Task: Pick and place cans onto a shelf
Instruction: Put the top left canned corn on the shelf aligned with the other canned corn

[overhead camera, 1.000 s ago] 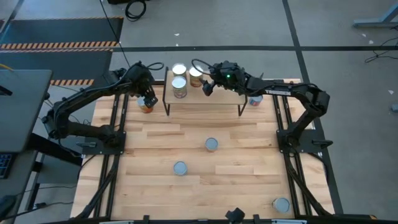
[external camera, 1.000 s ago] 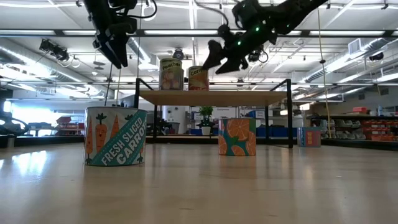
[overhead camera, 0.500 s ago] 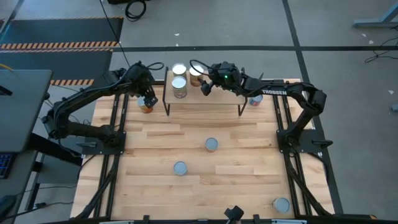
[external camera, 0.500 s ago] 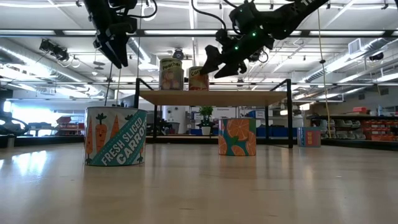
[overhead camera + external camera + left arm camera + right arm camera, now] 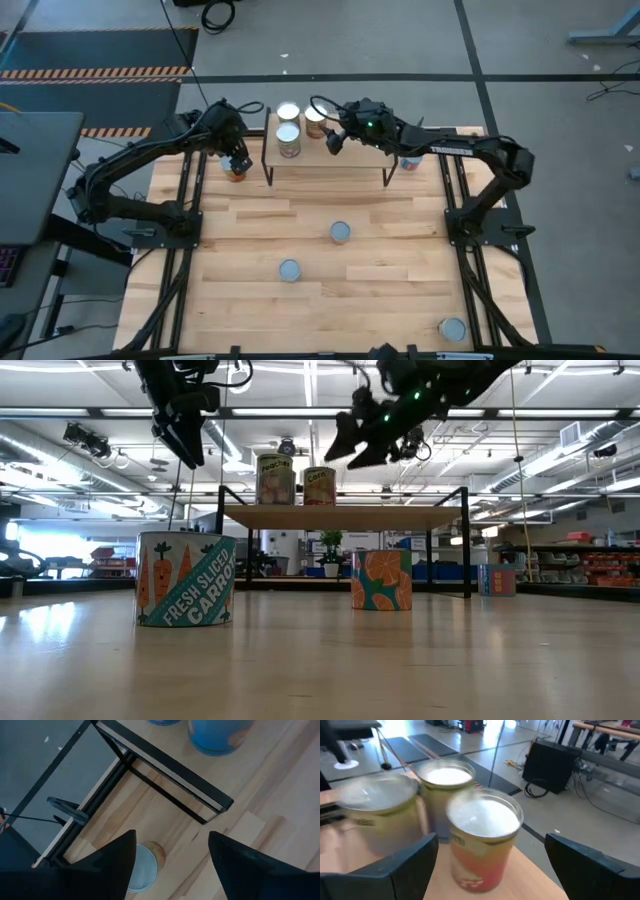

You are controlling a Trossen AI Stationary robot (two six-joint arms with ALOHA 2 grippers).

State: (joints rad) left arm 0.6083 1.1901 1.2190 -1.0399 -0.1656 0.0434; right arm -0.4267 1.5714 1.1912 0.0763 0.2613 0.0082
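Step in hand: three cans stand on the shelf (image 5: 330,160), and the right gripper (image 5: 334,140) hangs above its left end with nothing held, so that arm looks to be between a placement and its next pick.
Right fingers: spread wide and empty in the right wrist view, flanking the nearest shelf can (image 5: 482,840) without touching it.
Left gripper (image 5: 240,160): poised above the can left of the shelf (image 5: 234,172), which sits on the surface just outside the shelf's left legs.
Left fingers: parted and empty in the left wrist view, straddling that can's silvery lid (image 5: 142,870) from above.
Next move, as judged: the left arm needs to drop straight down, close on the can's sides, then lift it clear of the shelf edge; the right arm must clear the shelf without knocking the three cans.
Shelf: light-wood board on thin black legs at the far edge of the surface, its right half bare.
Shelf cans: clustered at the left end, pale round tops; the low view shows tan and orange labels (image 5: 276,480).
Cans left: three with bluish tops lie scattered on the near surface (image 5: 340,232), another just beyond the shelf's right end (image 5: 409,162).
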